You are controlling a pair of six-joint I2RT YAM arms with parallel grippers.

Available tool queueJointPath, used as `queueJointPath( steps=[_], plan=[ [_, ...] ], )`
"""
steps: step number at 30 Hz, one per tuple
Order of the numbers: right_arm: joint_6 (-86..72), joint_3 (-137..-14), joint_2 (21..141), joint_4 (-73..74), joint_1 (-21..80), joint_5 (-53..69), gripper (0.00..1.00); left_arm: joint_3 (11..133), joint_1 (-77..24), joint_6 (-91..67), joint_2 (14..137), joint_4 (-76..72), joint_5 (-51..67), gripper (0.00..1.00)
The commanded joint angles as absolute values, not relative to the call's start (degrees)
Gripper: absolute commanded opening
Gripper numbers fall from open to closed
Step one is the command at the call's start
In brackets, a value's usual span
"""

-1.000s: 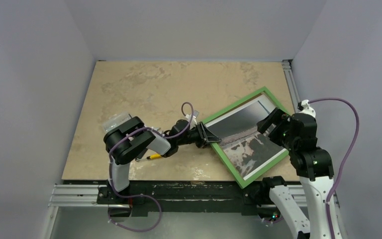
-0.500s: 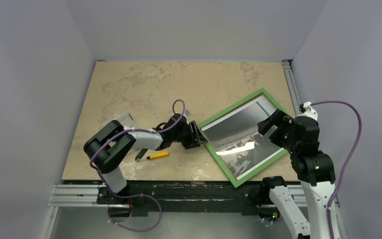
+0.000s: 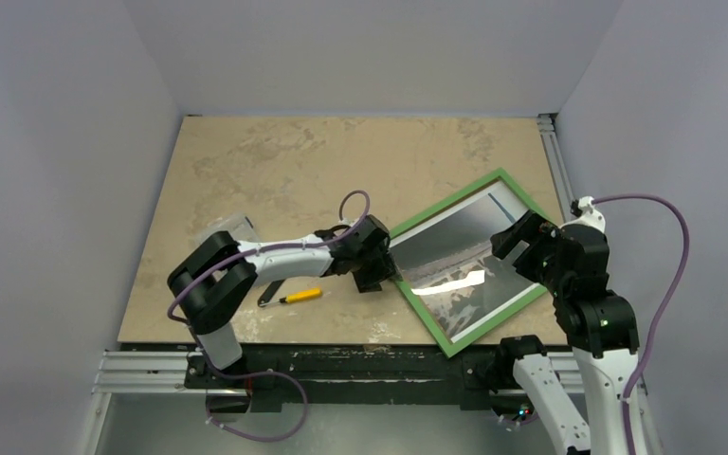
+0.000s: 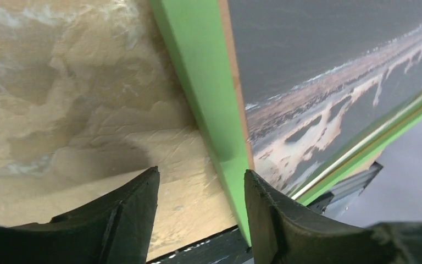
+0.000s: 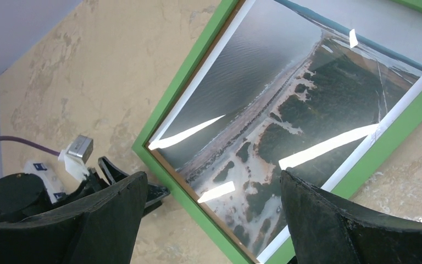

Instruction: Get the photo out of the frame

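Grey walls close in our tan, mottled bench (image 3: 275, 161) on three sides. We see the frame (image 3: 445, 201) lying in the near right part of the bench, turned on the diagonal. One corner points toward the far right corner of the bench and the opposite one reaches the near edge. The photo (image 3: 445, 248) sits inside it, a grey sea and pale shoreline with a thin white border. Bright streaks of glare lie across its glossy face.

Our left gripper (image 4: 200, 173) is stretched out low over the bench from the left, reaching the frame's corner nearest the left edge. Its jaws stand partly open and straddle the green moulding. One finger (image 4: 132, 212) is over bare bench with a clear gap to the moulding. The other (image 4: 275, 220) is on the photo side, close against the moulding's inner edge, and we cannot tell whether it touches. Nothing is clamped.

Our right gripper (image 5: 213, 176) hangs above the side of the frame nearest the right edge of the bench, looking down on the photo. Its jaws are spread wide and hold nothing, and it is apart from the glossy face.

A yellow-handled tool (image 3: 301, 295) lies near the near edge, just left of the left gripper and apart from the frame.
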State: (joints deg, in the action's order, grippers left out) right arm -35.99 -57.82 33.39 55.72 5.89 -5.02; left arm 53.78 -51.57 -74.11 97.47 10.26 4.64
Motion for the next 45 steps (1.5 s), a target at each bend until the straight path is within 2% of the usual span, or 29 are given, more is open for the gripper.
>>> queueJointPath(
  steps=[1,4,10,18,22,25,29,33,42,45],
  plan=[
    [-35.3,-57.7,33.0,53.7,5.7,-4.5,0.89,65.1,-53.0,-81.1,102.6,31.2,-0.5,0.53],
    [-35.3,-57.6,32.5,53.4,5.7,-3.5,0.89,64.6,-54.2,-83.5,102.3,29.9,-3.0,0.52],
    [-35.3,-57.8,31.8,52.9,5.7,-2.2,0.89,70.6,-55.8,-84.9,106.4,34.4,-3.6,0.57],
    [-35.2,-57.9,30.9,53.3,5.7,-1.6,0.89,72.3,-57.5,-85.3,108.7,31.8,-5.6,0.61],
    [-34.9,-58.2,30.5,53.9,5.7,-1.9,0.89,76.2,-57.7,-86.9,111.5,37.6,-5.7,0.6],
    [-35.0,-58.0,30.3,53.6,5.7,-1.4,0.89,77.3,-58.3,-88.5,112.0,39.6,-7.4,0.56],
    [-35.1,-58.0,29.9,53.5,5.8,-1.1,0.89,79.2,-58.6,-89.9,112.8,43.3,-8.7,0.39],
    [-35.4,-57.9,29.3,53.4,5.7,-0.9,0.89,81.2,-58.7,-91.2,114.1,46.5,-7.7,0.32],
    [-35.5,-59.3,28.9,54.4,5.7,-1.2,0.89,85.1,-59.1,-89.4,110.9,51.1,-7.0,0.03],
    [-35.5,-59.7,28.9,54.7,5.7,-1.5,0.89,85.3,-59.1,-88.7,108.9,51.0,-4.7,0.0]
  ],
)
